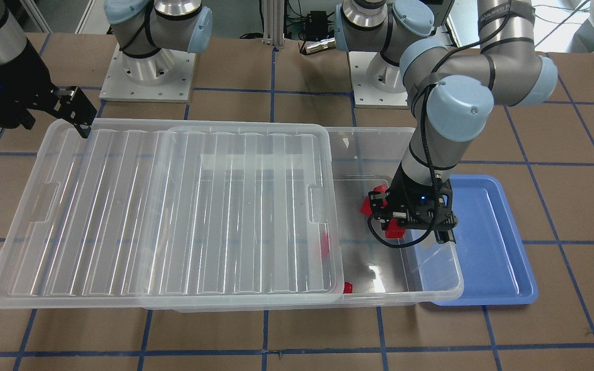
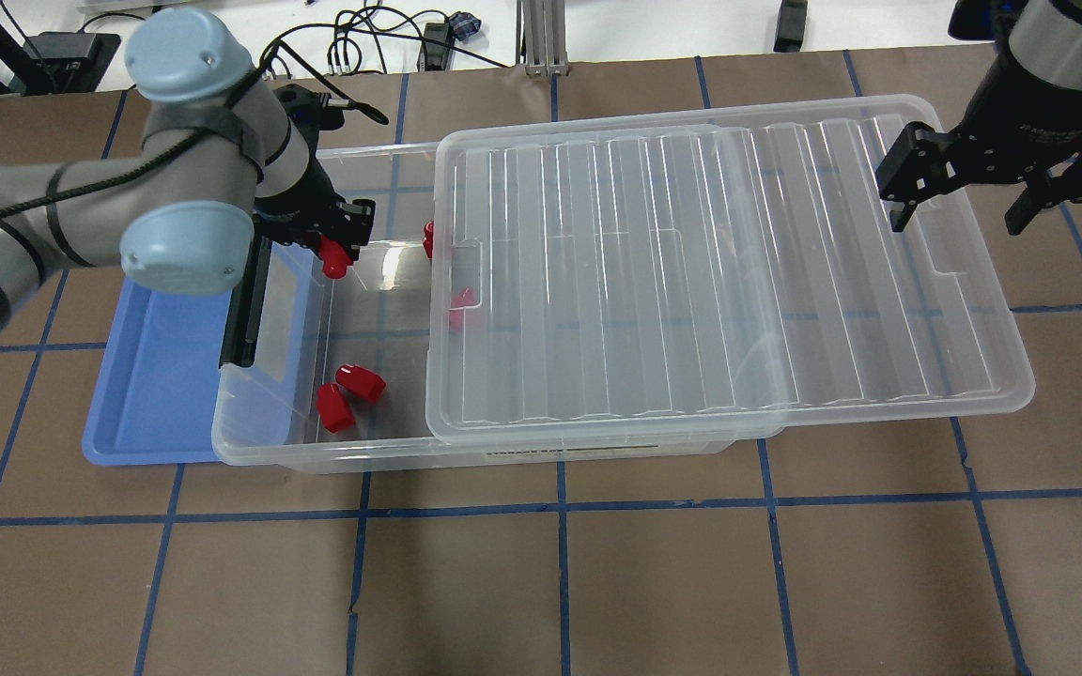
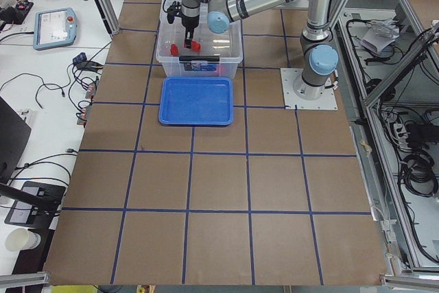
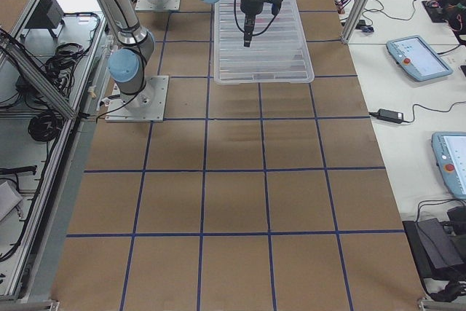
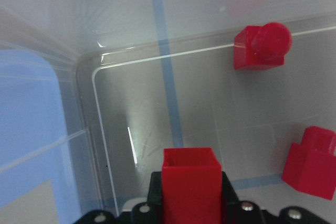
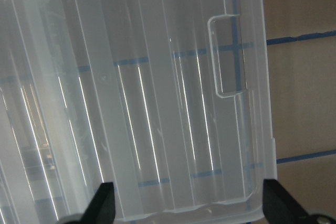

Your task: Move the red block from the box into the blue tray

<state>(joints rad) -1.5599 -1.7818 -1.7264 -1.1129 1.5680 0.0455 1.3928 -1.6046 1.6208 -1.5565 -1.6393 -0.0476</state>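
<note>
Left gripper (image 2: 338, 246) is closed on one small bright red plastic block (image 5: 191, 179), gripped on both sides. It hangs inside the open end of the large clear plastic storage box (image 2: 316, 453), in the left half of the overhead view. The wrist cam shows the block above the box floor, near a corner, not touching it.

Four more loose red blocks in the box:
- a pair (image 2: 349, 394) touching each other on the floor, near the lower edge of the opening
- one (image 2: 461, 300) at the lid edge
- one (image 2: 428, 239) partly under the lid edge

The ribbed clear lid (image 2: 719, 282) is slid towards the right of the overhead view. It overhangs the box there and leaves the left end uncovered.

The shallow light-blue plastic tray (image 2: 151, 385) sits at the left end of the box, with no block in it. The box's end overlaps the tray's edge in the overhead and front views.

Right gripper (image 2: 959, 208) is at upper right of the overhead view, over the lid's far end. Its fingers are spread wide, holding nothing. The tips don't touch the lid.

Everything is on the brown table with the blue tape grid (image 2: 654, 582).
</note>
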